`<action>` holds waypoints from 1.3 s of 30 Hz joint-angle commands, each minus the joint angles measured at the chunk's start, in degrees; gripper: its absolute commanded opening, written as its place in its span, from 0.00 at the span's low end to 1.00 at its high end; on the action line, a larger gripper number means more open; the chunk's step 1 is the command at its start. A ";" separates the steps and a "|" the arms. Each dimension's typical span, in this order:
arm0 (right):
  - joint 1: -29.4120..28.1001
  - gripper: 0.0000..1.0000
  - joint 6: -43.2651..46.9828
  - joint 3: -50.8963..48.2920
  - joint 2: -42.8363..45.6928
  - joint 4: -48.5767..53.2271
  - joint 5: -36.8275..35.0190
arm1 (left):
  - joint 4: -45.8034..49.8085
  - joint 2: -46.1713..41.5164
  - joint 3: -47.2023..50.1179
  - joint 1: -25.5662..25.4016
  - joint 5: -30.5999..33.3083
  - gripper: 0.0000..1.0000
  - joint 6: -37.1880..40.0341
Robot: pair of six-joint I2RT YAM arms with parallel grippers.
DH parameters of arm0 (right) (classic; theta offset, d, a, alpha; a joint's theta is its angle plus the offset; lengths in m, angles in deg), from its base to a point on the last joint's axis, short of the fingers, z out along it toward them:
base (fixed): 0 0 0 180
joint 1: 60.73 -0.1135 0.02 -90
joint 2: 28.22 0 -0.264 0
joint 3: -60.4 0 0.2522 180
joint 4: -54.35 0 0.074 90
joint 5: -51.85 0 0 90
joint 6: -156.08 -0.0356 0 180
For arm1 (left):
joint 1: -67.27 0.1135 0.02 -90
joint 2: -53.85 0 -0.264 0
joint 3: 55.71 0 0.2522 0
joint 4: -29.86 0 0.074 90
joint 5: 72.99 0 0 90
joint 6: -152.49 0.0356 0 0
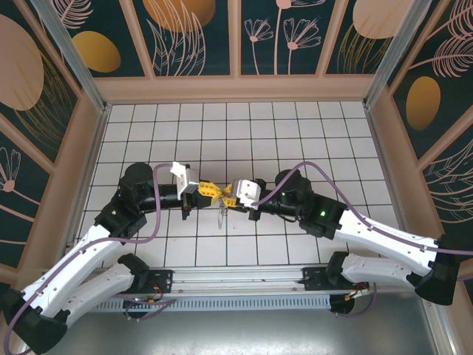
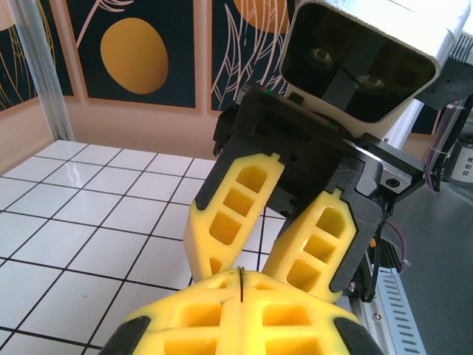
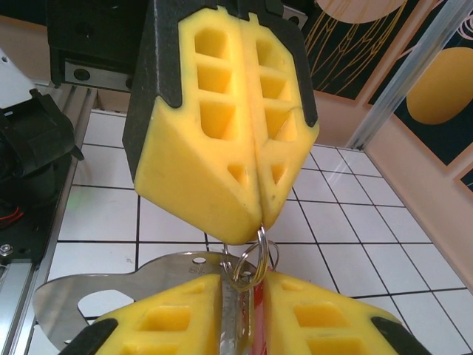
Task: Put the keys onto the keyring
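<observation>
My left gripper (image 1: 211,190) and right gripper (image 1: 228,197) meet tip to tip above the middle of the tiled floor. In the right wrist view the left gripper (image 3: 260,223) comes down from above, shut on the thin silvery keyring (image 3: 256,255). Just below it, my right gripper (image 3: 251,296) is shut on the keys (image 3: 235,318): a slim silver blade and a red piece (image 3: 256,325) sit between its yellow pads. A broad flat silver piece with holes (image 3: 74,299) sticks out to the left. In the left wrist view the ring shows as a thin dark edge (image 2: 242,281) between the shut pads.
Small metal parts hang below the two grippers over the white tiles (image 1: 222,215). Patterned walls (image 1: 236,37) close in the floor on three sides. A metal rail (image 1: 244,296) with the arm bases runs along the near edge. Purple cables (image 1: 159,222) loop beside each arm.
</observation>
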 commanded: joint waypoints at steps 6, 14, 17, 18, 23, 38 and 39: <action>0.25 0.16 -0.80 0.60 0.82 -4.01 2.55 | -3.35 -0.40 -0.01 -0.19 -1.63 0.00 -0.90; 0.43 0.00 -0.48 0.42 0.56 -4.58 2.34 | -3.01 -0.40 0.12 -0.26 -1.67 0.00 -1.02; 0.76 0.00 -0.22 0.33 0.83 -4.42 1.75 | -2.29 -0.35 0.07 -0.18 -1.58 0.00 -0.86; 0.79 0.00 -0.10 0.41 0.95 -4.24 1.89 | -1.72 -0.23 -0.04 -0.22 -1.44 0.00 -0.70; 1.07 0.00 -0.12 0.68 1.14 -3.75 1.64 | 1.05 -0.30 -0.77 -0.20 -0.83 0.00 0.78; 1.58 0.14 -1.24 0.14 1.75 -5.58 3.80 | -0.45 0.42 -0.32 -0.22 -1.44 0.00 0.17; 1.78 0.14 -1.42 -0.30 2.00 -6.10 4.10 | -0.58 0.76 -0.32 -0.19 -1.27 0.00 0.19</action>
